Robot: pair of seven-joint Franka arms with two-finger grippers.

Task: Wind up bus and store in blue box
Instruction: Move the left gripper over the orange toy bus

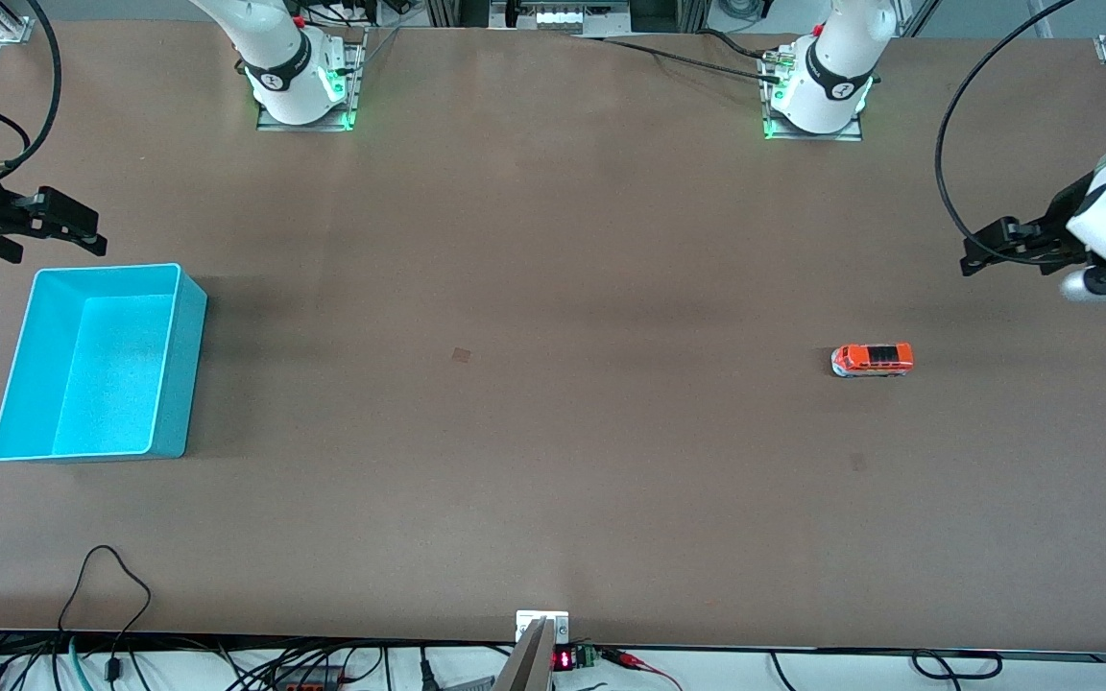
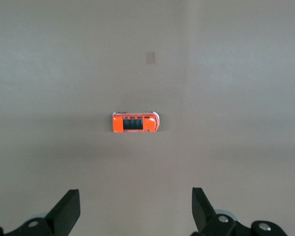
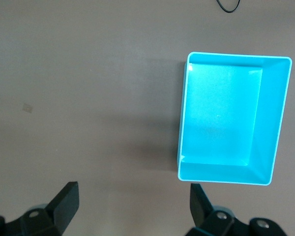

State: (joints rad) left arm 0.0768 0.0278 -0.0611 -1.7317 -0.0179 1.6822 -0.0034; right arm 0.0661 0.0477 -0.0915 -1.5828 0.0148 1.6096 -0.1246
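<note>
Task not yet begun: the bus (image 1: 873,360) stands on the counter (image 1: 534,384) toward the left arm's end, well apart from the empty blue box (image 1: 174,365); left gripper (image 1: 980,251) and right gripper (image 1: 73,226) hover with jaws wide and empty, so the next move is likely a descent onto the bus.

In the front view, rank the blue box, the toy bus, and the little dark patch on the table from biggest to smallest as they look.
1. The blue box, by far the largest.
2. The bus, much smaller.
3. The dark patch, smallest.

All three rest on the table, so camera nearness hardly affects this order.
</note>
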